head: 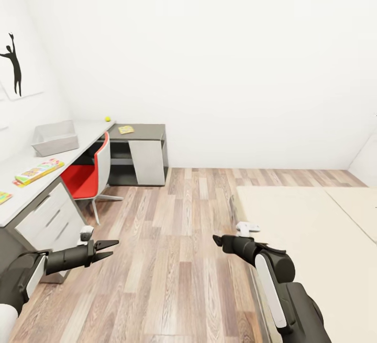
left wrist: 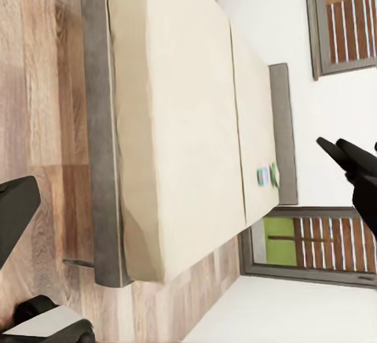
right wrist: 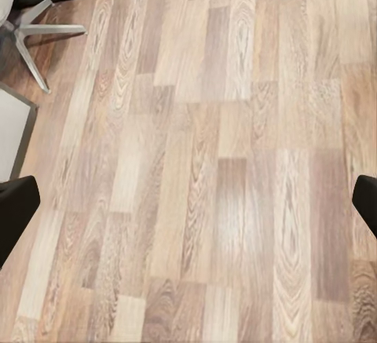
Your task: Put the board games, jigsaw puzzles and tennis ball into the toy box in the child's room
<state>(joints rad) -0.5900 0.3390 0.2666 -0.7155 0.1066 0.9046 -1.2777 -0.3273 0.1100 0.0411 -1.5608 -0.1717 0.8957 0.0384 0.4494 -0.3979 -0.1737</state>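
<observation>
Seen from the head camera, a child's room with white walls and a wood-plank floor (head: 173,238). Along the left wall, the table (head: 78,139), pale grey on top, running back to a lower dark grey section (head: 144,132) in the corner. On the near end of the top, a long colourful flat box (head: 39,170); at the very left edge, part of another colourful flat item (head: 4,197). Farther back on the pale top, the toy box (head: 55,137), an open grey bin. Beyond it, near the corner, the tennis ball (head: 108,119), small and yellow-green. Just right of that, on the dark lower section, a flat yellow item (head: 125,130). Tucked beside the table, a red and grey swivel chair (head: 86,178). Low at left, the left gripper (head: 107,249), fingers spread, grasping nothing, held over bare floor. Right of centre, the right gripper (head: 217,239), also released and empty, over the floor at the edge of the bed (head: 309,238). In the left wrist view, two small flat boxes (left wrist: 268,176) lying on the bed near the grey headboard (left wrist: 283,131), one blue, one white-and-green, touching or nearly so.
</observation>
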